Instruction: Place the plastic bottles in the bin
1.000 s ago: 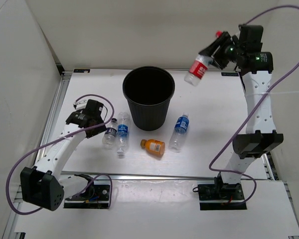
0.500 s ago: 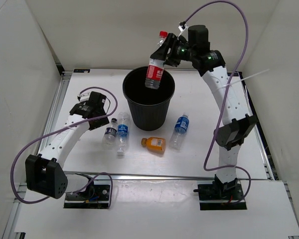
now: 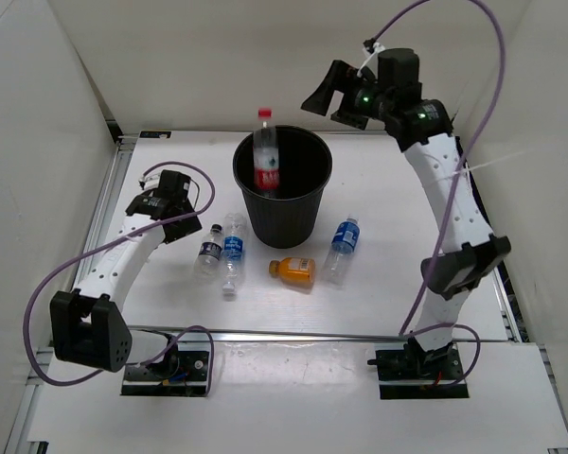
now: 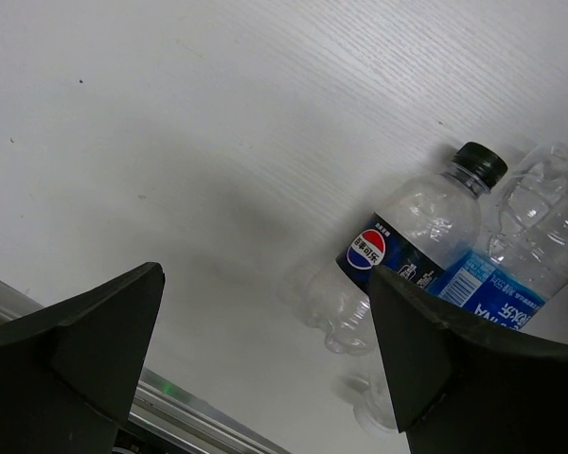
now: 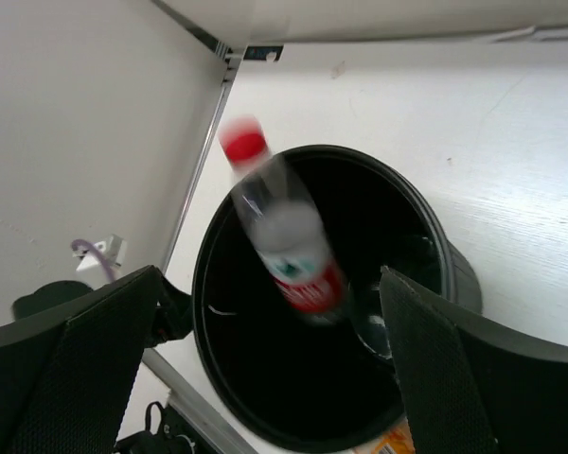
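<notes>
**Red-label bottle at the bin's mouth, both pincers spread**

Look first at the middle top of the overhead view. The red-label bottle [image 3: 265,159] stands upright in the mouth of the bin [image 3: 284,216], its red cap above the rim and its lower half down inside the black wall. Nothing touches it. In the right wrist view it shows blurred, cap toward the upper left of the frame, between the two dark fingers but apart from both.

Your right gripper [image 3: 331,102] hangs to the upper right of the bin, above the back edge of the table [image 3: 398,218], with its jaws spread wide and holding nothing.

Your left gripper [image 3: 170,210] sits low at the left of the frame, also spread wide and empty. Its wrist view shows mostly bare table between the fingers, with the clear lower end of the dark-label bottle reaching in beside the right one. At the right of that view lie the dark-label bottle [image 4: 407,251] and, touching it, a blue-label bottle [image 4: 516,274].

Four bottles lie on their sides on the table, all below the bin in the overhead view:
- the dark-label and blue-label pair at the lower left of the bin
- the orange bottle [image 3: 292,271] just below it
- a second blue-label bottle [image 3: 340,248] at the lower right
</notes>
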`<state>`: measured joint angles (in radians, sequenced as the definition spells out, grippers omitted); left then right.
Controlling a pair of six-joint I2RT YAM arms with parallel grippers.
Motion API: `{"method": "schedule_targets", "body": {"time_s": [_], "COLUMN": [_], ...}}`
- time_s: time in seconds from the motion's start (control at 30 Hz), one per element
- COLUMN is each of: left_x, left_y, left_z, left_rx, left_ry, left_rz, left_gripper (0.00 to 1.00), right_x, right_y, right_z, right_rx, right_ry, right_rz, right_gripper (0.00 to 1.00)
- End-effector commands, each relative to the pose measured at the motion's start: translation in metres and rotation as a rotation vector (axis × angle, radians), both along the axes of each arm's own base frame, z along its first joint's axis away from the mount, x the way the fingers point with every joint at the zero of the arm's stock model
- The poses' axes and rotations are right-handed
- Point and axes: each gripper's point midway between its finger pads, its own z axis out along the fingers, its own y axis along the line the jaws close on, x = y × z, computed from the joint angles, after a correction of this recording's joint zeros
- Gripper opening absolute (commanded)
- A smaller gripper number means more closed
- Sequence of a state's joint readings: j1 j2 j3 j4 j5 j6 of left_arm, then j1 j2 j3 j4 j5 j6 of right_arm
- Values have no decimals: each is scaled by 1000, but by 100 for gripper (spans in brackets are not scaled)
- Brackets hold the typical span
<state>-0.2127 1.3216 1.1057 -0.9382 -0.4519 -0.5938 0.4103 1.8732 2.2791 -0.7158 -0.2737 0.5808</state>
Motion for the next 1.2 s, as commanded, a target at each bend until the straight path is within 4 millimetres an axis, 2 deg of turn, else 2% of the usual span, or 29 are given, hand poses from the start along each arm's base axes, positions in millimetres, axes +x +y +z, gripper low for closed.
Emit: {"method": "schedule_targets", "body": {"time_s": [0.0, 0.03, 0.1, 0.13, 0.2, 0.23, 0.37, 0.47, 0.63, 0.73, 0.77, 0.97, 1.17], "left_x": [3, 2, 1, 1, 5, 2, 13, 15, 20, 26, 22, 28, 36], "left_y": [-6, -7, -7, -7, -8, -9, -20, -24, -36, -43, -45, -45, -48], "left_z": [-9, -10, -17, -19, -20, -26, -39, -56, -73, -76, -82, -80, -54], "left_rx": [-32, -40, -39, -38, -41, -45, -83, -91, -132, -152, -168, -179, -189], "left_ry": [7, 8, 13, 22, 7, 28, 46, 78, 93, 77, 97, 75, 2], "left_rz": [-25, -29, -29, -29, -29, -33, -77, -103, -183, -220, -228, -225, -246], "left_gripper": [100, 100, 100, 100, 100, 100, 100, 100, 100, 100, 100, 100, 100], "right_x": [-28, -36, -42, -48, -51, -53, -57, -65, -73, -76, -77, -79, -81], "right_y": [-36, -40, -44, -48, -52, -59, -70, -74, -77, -81, -81, -89, -86], "right_z": [51, 59, 51, 55, 47, 53, 52, 47, 46, 43, 40, 40, 38], "right_rx": [-13, -12, -27, -27, -41, -38, -47, -60, -61, -74, -78, -75, -70], "right_ry": [-135, -157, -133, -143, -123, -136, -121, -111, -93, -79, -69, -67, -56], "right_rz": [-69, -67, -75, -87, -99, -117, -138, -116, -107, -103, -103, -114, -93], "right_gripper": [100, 100, 100, 100, 100, 100, 100, 100, 100, 100, 100, 100, 100]}}
